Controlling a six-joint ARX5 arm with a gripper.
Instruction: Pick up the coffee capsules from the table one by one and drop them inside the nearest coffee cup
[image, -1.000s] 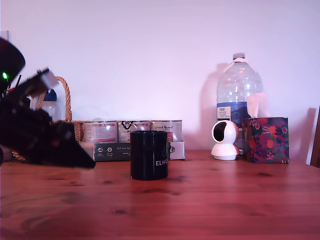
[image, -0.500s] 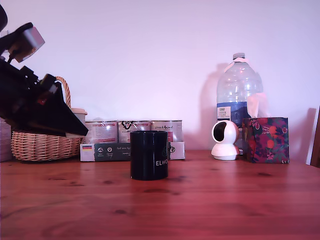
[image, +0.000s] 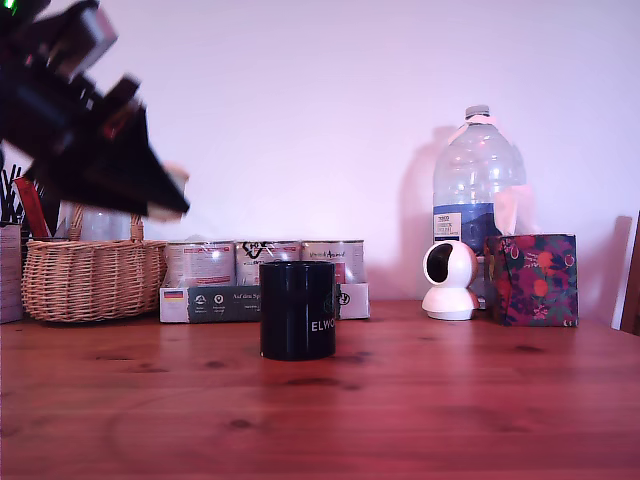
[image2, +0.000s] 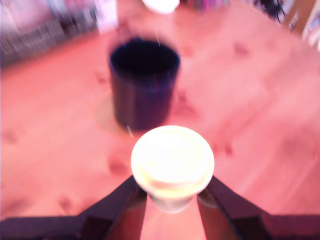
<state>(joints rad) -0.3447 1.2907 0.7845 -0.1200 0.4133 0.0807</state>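
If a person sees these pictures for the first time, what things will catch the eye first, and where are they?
The eye goes first to the beige coffee capsule, bright and clamped between the two dark fingers of the gripper, low in the middle of the wrist view, just short of the black mug. In the exterior view the dark arm hangs high at the exterior view's left, above the wicker basket, while the mug stands alone mid-table.
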